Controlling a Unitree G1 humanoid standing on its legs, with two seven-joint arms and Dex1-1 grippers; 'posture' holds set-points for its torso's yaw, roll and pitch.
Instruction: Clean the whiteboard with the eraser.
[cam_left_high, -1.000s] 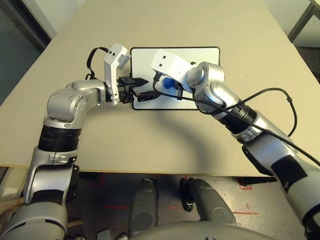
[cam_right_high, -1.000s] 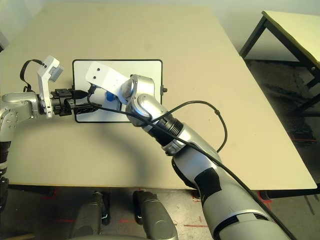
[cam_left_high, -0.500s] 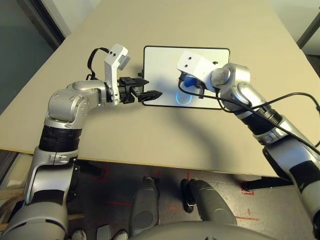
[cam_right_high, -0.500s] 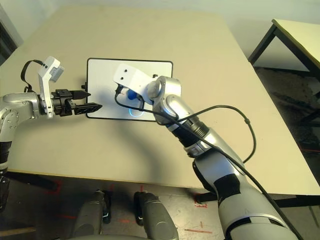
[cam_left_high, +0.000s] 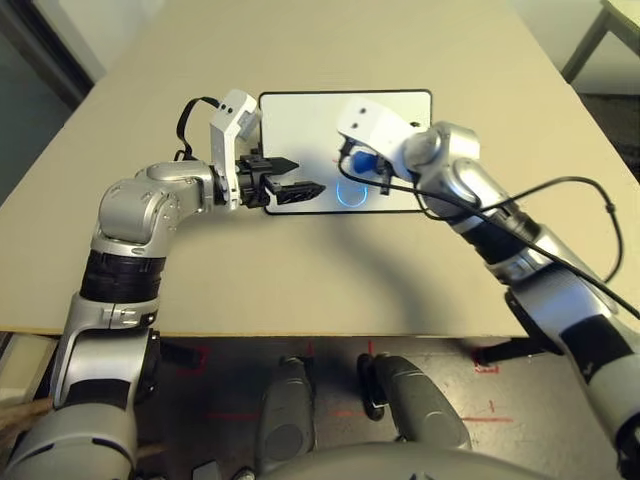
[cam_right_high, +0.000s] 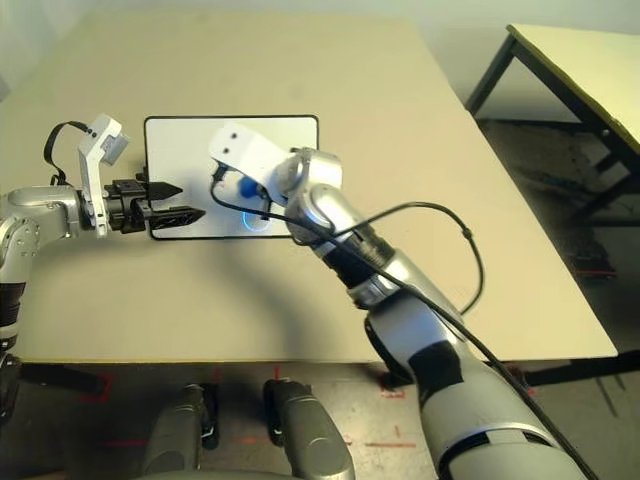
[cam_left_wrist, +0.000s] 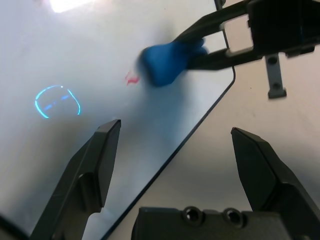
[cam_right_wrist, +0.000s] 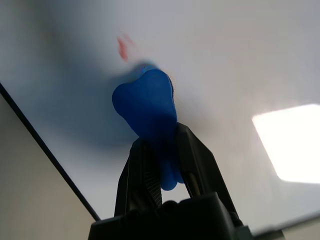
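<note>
Gripping eraser (cam_right_wrist: 146, 107) in right gripper (cam_right_wrist: 162, 150), on whiteboard (cam_right_wrist: 225, 60)

The whiteboard (cam_left_high: 300, 125) lies flat on the tabletop (cam_left_high: 330, 270), toward its far side; the left tool (cam_left_high: 298, 187) sits over the board's near left corner; the right tool (cam_right_wrist: 161, 165) is above the board's middle, with the eraser (cam_left_high: 364, 160) between its fingers, resting on the board; a ring mark (cam_left_high: 350, 193) lies just before the eraser, near the board's front edge.
</note>
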